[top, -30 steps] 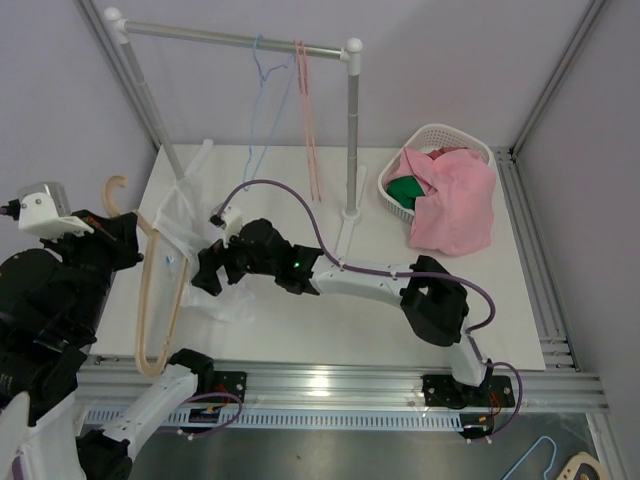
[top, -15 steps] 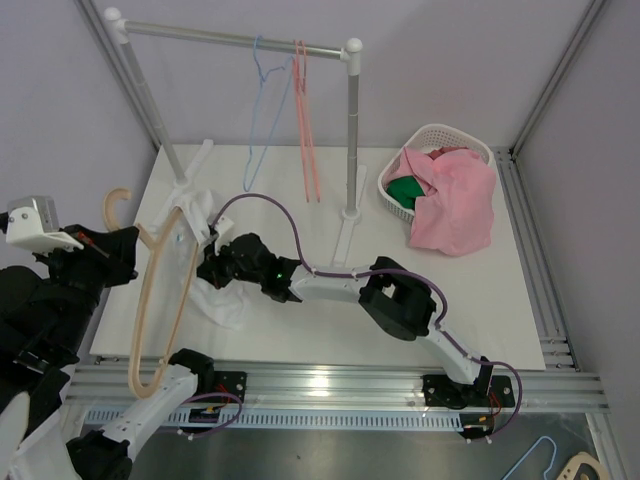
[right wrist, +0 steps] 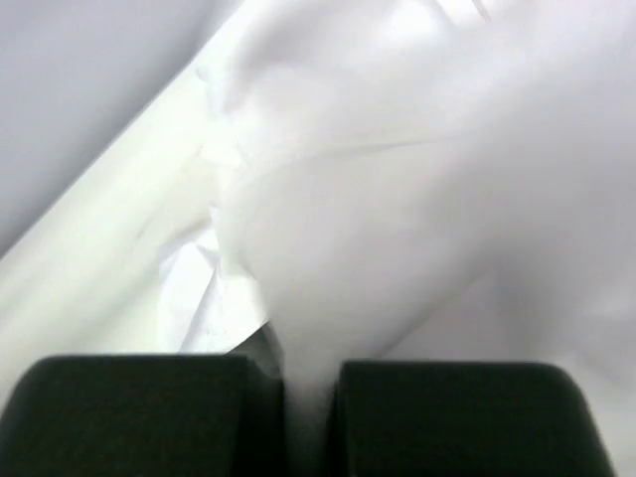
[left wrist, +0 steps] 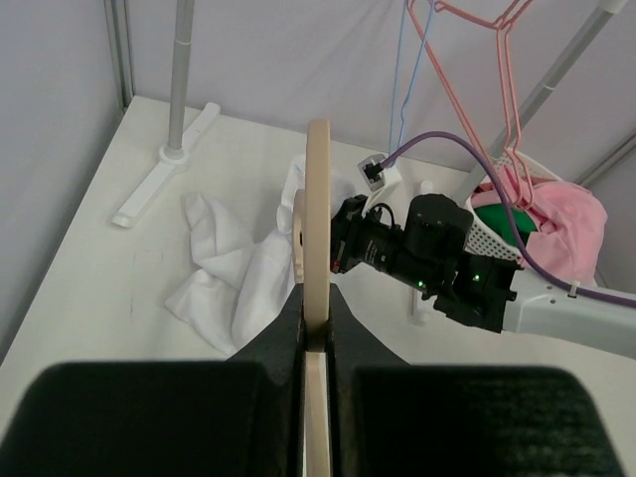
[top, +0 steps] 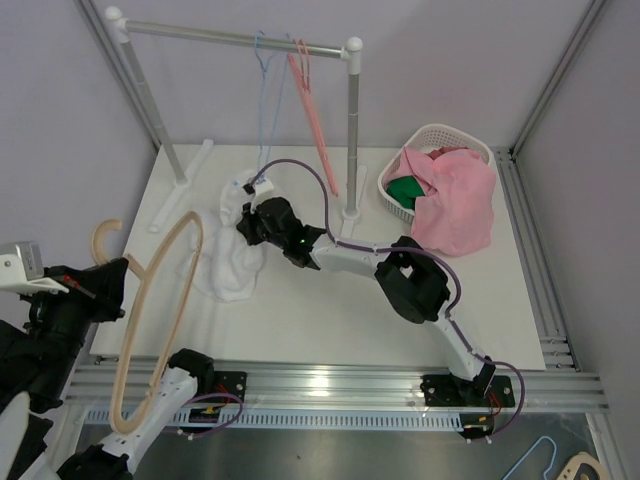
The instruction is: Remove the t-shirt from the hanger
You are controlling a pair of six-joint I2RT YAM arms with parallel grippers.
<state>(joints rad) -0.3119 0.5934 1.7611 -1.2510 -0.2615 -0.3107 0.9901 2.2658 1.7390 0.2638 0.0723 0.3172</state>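
The white t-shirt (top: 232, 270) lies crumpled on the table's left half, with one end lifted. My right gripper (top: 247, 220) is shut on that raised end, and white cloth (right wrist: 397, 199) fills the right wrist view and is pinched between the jaws of the right gripper (right wrist: 310, 388). The beige wooden hanger (top: 180, 219) hangs bare over the table's near left edge, apart from the shirt. My left gripper (top: 118, 272) is shut on it near the hook. In the left wrist view the hanger (left wrist: 318, 199) stands edge-on in the left gripper (left wrist: 317, 333), with the t-shirt (left wrist: 224, 263) beyond it.
A clothes rack (top: 240, 40) spans the back with a blue wire hanger (top: 263, 110) and a pink wire hanger (top: 318, 130) on it. Its right foot (top: 350, 215) stands beside my right arm. A white basket (top: 440, 135) with pink cloth (top: 455, 205) sits at back right.
The right gripper has moved back and to the right and shut on the t-shirt. The left arm has drawn the hanger toward the near left, out of the shirt.
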